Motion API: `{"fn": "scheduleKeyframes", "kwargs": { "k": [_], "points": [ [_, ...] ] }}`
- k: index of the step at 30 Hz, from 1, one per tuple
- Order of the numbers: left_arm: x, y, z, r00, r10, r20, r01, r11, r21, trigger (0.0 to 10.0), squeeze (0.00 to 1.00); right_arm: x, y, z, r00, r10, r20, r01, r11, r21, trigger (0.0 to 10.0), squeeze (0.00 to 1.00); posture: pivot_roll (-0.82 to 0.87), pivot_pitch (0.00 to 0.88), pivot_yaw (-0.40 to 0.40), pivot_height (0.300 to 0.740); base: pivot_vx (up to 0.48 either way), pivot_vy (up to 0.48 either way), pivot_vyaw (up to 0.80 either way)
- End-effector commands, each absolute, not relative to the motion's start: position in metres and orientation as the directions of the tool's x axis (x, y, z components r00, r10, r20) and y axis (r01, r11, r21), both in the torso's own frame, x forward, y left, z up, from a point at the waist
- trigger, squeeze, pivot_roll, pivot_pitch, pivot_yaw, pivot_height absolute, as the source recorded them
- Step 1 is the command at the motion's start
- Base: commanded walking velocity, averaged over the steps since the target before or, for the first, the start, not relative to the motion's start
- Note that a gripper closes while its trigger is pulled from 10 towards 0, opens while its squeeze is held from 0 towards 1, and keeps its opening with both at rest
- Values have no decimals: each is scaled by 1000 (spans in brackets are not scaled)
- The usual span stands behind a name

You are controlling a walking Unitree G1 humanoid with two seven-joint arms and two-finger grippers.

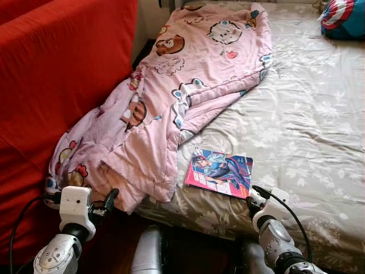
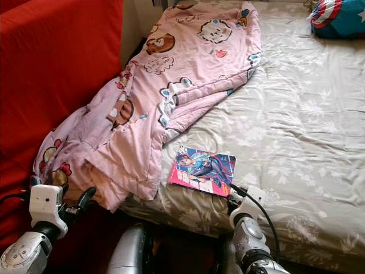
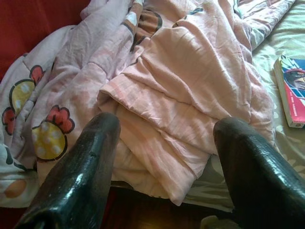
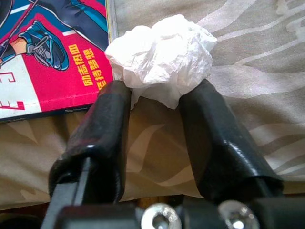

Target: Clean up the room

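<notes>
White crumpled tissue (image 4: 159, 55) sits pinched between the tips of the right gripper (image 4: 155, 93) at the near edge of the bed (image 1: 308, 131), just beside the corner of a bright comic book (image 1: 218, 170). The wad is feather-light and soft, likely to squash or tear rather than slip, so the light hold at its lower folds looks enough; a harder squeeze would gain nothing.

Over at the bed's left side, the left gripper (image 3: 164, 148) hovers with its fingers spread wide and nothing between them, pointed at a rumpled pink quilt (image 1: 171, 97) printed with cartoon animals. The quilt trails from the head of the bed down over the near corner, against a red sofa (image 1: 57, 85). It is limp and bulky, sure to sag and drag if lifted by one point; a thick fold near the hanging corner seems the best place to take it.

The comic book lies flat and stiff on the floral sheet, best taken by its edge. A blue cushion (image 1: 345, 17) rests at the far right corner.
</notes>
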State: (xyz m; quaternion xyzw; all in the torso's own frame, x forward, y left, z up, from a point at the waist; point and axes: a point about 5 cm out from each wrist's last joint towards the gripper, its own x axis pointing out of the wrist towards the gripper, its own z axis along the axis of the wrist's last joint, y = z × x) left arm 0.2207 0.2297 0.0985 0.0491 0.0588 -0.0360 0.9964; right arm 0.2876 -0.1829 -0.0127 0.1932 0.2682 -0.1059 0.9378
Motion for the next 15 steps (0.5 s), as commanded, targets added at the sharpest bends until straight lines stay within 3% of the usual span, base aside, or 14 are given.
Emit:
{"fn": "scheduleKeyframes", "kwargs": {
  "k": [1, 15],
  "points": [
    [215, 233, 95, 988, -50, -148, 68, 991, 116, 10000, 0, 280, -179, -21, 813, -87, -575, 311, 901, 302, 0, 0, 256, 196, 72, 613, 0, 0, 0],
    [210, 234, 92, 986, -36, -160, 59, 989, 138, 10000, 0, 282, -184, -17, 829, -115, -547, 321, 900, 296, 0, 0, 261, 192, 71, 613, 0, 0, 0]
  ]
}}
